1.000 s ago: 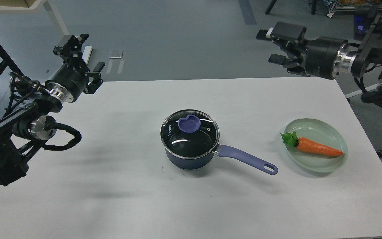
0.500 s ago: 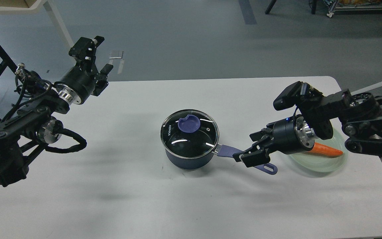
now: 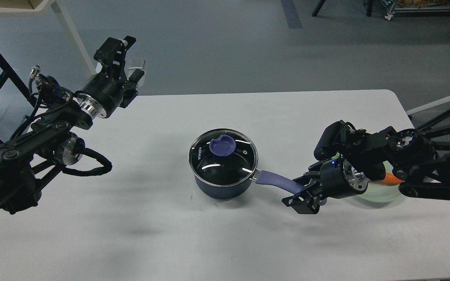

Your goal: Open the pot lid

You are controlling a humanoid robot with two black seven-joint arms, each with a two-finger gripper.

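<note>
Your pot (image 3: 223, 171) sits near the middle of the white table (image 3: 170, 234), well apart from every edge, with bare tabletop on its near, far and left sides. The glass lid (image 3: 222, 157) is on it, seated flat inside the metal rim, and the purple knob (image 3: 223, 146) on top stands uncovered with nothing above it. Your right gripper (image 3: 304, 195) hangs low over the table at the far end of the purple pot handle (image 3: 277, 181), where its fingers (image 3: 302, 204) are spread around the handle tip; you cannot tell from here whether they touch it. That arm crosses in from the right edge and covers most of the pale green plate (image 3: 377, 192), leaving only a strip of its rim and an orange sliver of the carrot (image 3: 392, 179) to be seen. The end of the pot handle shows just past the gripper's fingers. Your left gripper (image 3: 125, 58) is raised beyond the table's far left corner, well apart from the pot; you see it dark and partly end-on, with its jaws spread wide open. The pot itself is dark blue with a black interior showing through the glass, white lettering near the lid's left edge, and a small vent hole right of the knob.
</note>
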